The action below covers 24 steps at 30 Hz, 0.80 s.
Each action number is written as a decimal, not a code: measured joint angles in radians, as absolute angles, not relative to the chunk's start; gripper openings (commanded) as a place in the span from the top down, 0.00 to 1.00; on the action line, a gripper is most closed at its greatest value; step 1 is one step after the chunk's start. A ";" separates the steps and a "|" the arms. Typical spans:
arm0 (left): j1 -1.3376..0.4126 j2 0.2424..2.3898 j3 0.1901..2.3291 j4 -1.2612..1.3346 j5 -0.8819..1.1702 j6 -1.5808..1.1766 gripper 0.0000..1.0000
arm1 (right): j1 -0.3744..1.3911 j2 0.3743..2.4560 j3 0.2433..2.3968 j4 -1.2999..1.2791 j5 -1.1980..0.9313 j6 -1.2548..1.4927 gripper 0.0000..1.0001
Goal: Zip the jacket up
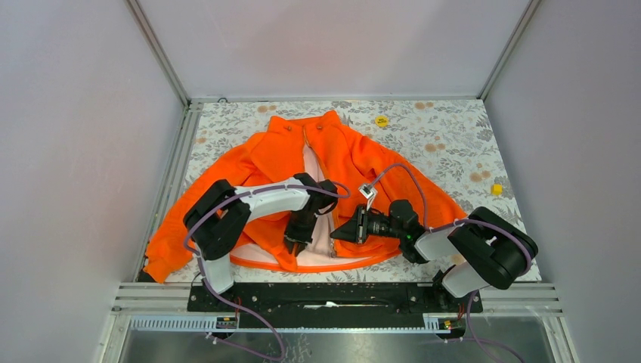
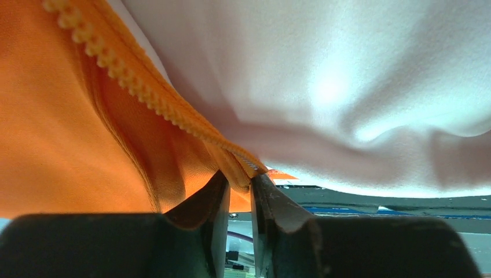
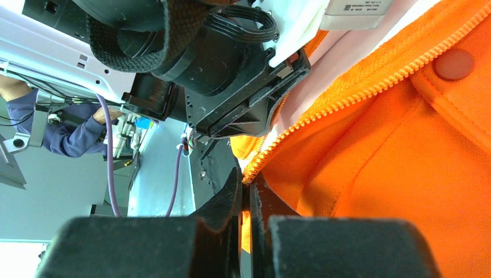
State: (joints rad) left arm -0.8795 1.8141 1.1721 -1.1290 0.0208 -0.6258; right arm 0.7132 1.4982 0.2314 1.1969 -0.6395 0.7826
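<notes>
- Orange jacket (image 1: 340,162) lies flat mid-worktop (image 1: 453,136), collar toward the far edge and hem just short of the near edge.
- Nothing is zipped yet: the front gapes and the white lining (image 1: 311,162) shows between the panels.
- Your left gripper (image 2: 238,184) is closing on the bottom end of one zipper tape (image 2: 133,87).
- Your right gripper (image 3: 248,179) pinches the bottom end of the other tape (image 3: 359,95).
- Left to do, as I judge it: mate the two ends, then run the slider toward the far edge.
- Room is tight: the wrists crowd each other at the near edge.
- The far edge is open along the zipper line; a yellow block (image 1: 496,189) sits by the right edge.
</notes>
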 measured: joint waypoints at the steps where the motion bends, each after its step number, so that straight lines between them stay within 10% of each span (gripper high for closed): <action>1: -0.879 1.813 1.172 -1.129 0.017 -0.625 0.82 | 0.713 1.498 0.231 1.197 -0.640 0.782 1.00; 11: -0.878 1.523 1.113 -0.949 -0.020 -0.647 0.92 | 0.713 1.499 0.236 1.174 -0.641 0.780 1.00; 24: -0.876 0.985 0.469 -0.215 -0.095 -0.686 1.00 | 0.713 1.340 0.382 0.722 -0.618 0.597 1.00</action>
State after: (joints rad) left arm -0.8761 0.9848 0.4694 -0.2150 -0.0952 -0.6857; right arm 0.7132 1.3396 0.3817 0.7216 -0.6178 0.5972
